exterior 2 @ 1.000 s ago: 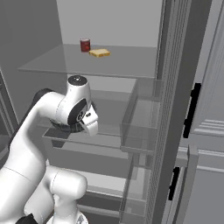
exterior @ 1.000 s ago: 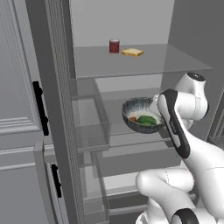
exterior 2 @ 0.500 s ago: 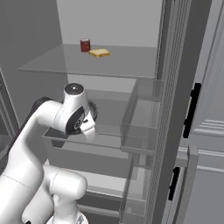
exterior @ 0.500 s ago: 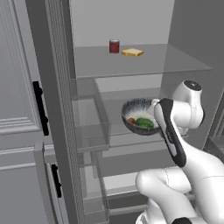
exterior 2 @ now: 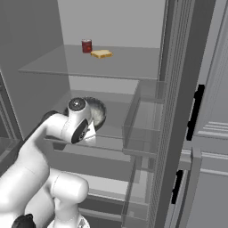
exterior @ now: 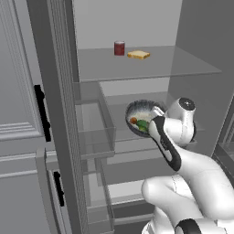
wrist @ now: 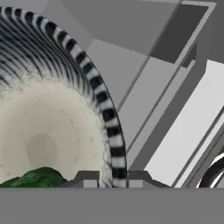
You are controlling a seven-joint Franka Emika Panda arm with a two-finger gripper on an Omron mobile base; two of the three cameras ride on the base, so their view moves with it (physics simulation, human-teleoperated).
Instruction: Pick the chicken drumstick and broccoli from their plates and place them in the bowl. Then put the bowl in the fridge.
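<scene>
Jaws: closed down tight on the rim of the bowl (wrist: 109,127); in the hand view one tip sits inside the striped wall and one outside, so the gripper (wrist: 109,183) pinches the wall itself rather than cupping the bowl.
Bowl: carried inside the open fridge (exterior: 192,87), over the middle glass shelf (exterior 2: 111,133); whether its base touches the glass cannot be told.
Why held by the rim: a thin wall is probably the only part narrow enough for these jaws, and the grip leaves the cavity clear for the food.
Bowl attitude: in the left base view the bowl (exterior: 142,118) shows its mouth towards the camera, so it seems tipped up rather than level; its axis leans back towards the arm.
Broccoli: just ahead of the jaws on the bowl floor, a green lump (wrist: 37,178) at the low side; also seen as green in the left base view (exterior: 142,124).
Chicken drumstick: a small orange spot (exterior: 133,120) beside the broccoli, further from the jaws; too small to read its long axis or where its narrow end points.
Why the food lies there: likely slid to the low side of the tipped bowl.
Shelf above the jaws: a red can (exterior: 119,48) and a slice of bread (exterior: 138,55), well apart from the bowl.
Stage, as judged: both foods loaded; setting down and release remain.
Risk: more tilt could spill the contents.
</scene>
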